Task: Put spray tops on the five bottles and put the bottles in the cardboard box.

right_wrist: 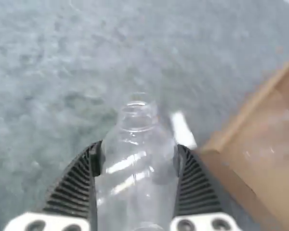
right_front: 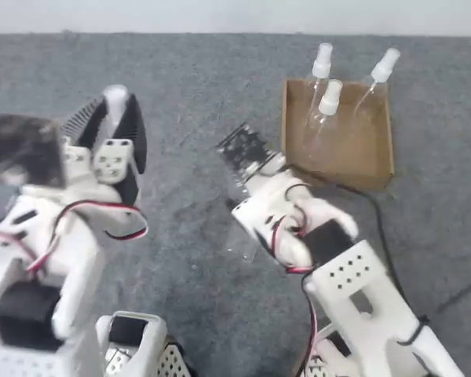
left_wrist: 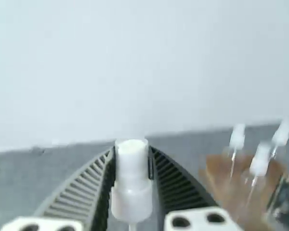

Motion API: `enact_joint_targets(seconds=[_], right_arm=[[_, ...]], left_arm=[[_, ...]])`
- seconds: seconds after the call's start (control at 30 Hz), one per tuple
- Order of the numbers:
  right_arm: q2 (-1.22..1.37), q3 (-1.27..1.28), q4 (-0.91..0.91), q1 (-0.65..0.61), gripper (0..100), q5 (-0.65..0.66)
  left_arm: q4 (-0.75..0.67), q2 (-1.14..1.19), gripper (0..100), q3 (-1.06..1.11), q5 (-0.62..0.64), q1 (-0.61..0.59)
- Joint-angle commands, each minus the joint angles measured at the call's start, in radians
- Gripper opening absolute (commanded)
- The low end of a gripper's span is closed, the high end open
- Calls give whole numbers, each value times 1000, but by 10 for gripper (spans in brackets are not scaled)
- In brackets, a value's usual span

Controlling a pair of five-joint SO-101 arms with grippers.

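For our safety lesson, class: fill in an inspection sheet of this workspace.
Surface: grey carpet.
Job's things: three capped bottles in the cardboard box; one open bottle and one spray top held.
Clutter: small white piece beside the box, unclear what.
Pincers: left pincer shut on the spray top; right pincer shut on the open bottle.
Cables: red and black wires on both arms; black cable on the carpet.
Surroundings: pale wall.
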Motion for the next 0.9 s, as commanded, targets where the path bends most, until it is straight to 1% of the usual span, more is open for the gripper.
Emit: enact_joint_targets(seconds=[0.0, 0.2, 0.3, 0.4, 0.53, 0.7, 0.87], right_arm=[[-16, 49, -136, -74, 6, -8], [-19, 160, -331, -196, 6, -17], [-44, 253, -501, -216, 6, -20], [-114, 338, -610, -208, 6, -80], [-203, 385, -616, -208, 6, -127], [-245, 411, -616, -213, 6, -127], [-245, 411, -616, -213, 6, -127]], left_arm=[[-66, -18, 10, -79, 117, -6], [-137, -18, 10, -64, 232, -3], [-206, -18, 10, 22, 245, -5], [-287, -26, 10, 131, 245, -5], [-310, -26, 10, 188, 247, 3], [-318, -21, 10, 222, 249, 3], [-399, -26, 10, 277, 250, 5]])
